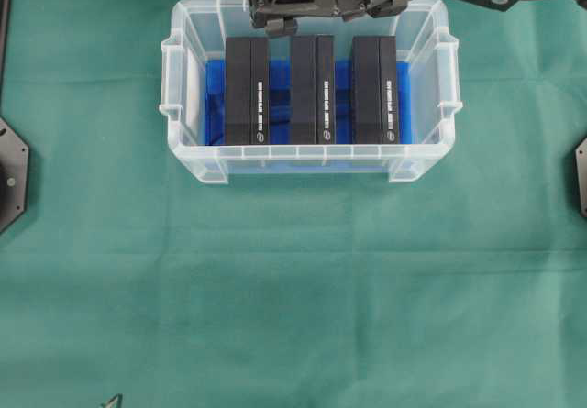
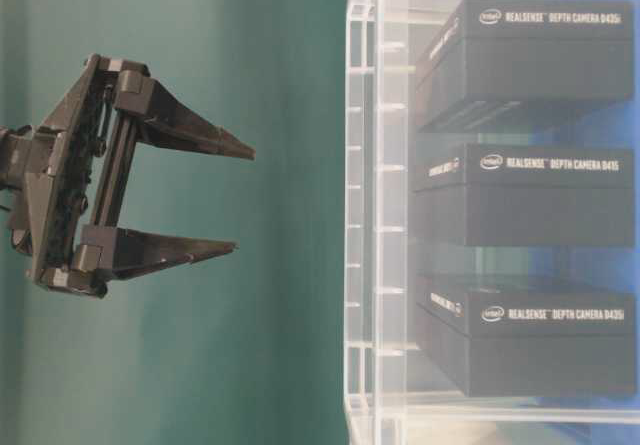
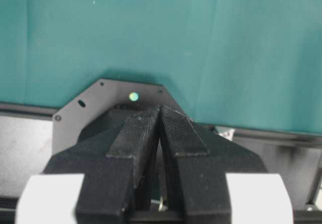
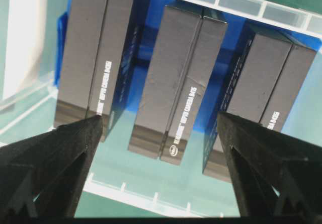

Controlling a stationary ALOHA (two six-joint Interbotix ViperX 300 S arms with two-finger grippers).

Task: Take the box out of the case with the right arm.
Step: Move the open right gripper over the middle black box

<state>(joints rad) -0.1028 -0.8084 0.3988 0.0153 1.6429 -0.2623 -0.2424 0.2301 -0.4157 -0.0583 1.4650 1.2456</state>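
Black middle box (image 4: 177, 80) lies in the case (image 1: 429, 32), lengthwise straight ahead between my right jaws (image 4: 161, 148), wide apart and empty.

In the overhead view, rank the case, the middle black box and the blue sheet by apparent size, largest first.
1. case
2. blue sheet, though the boxes hide much of it
3. middle black box
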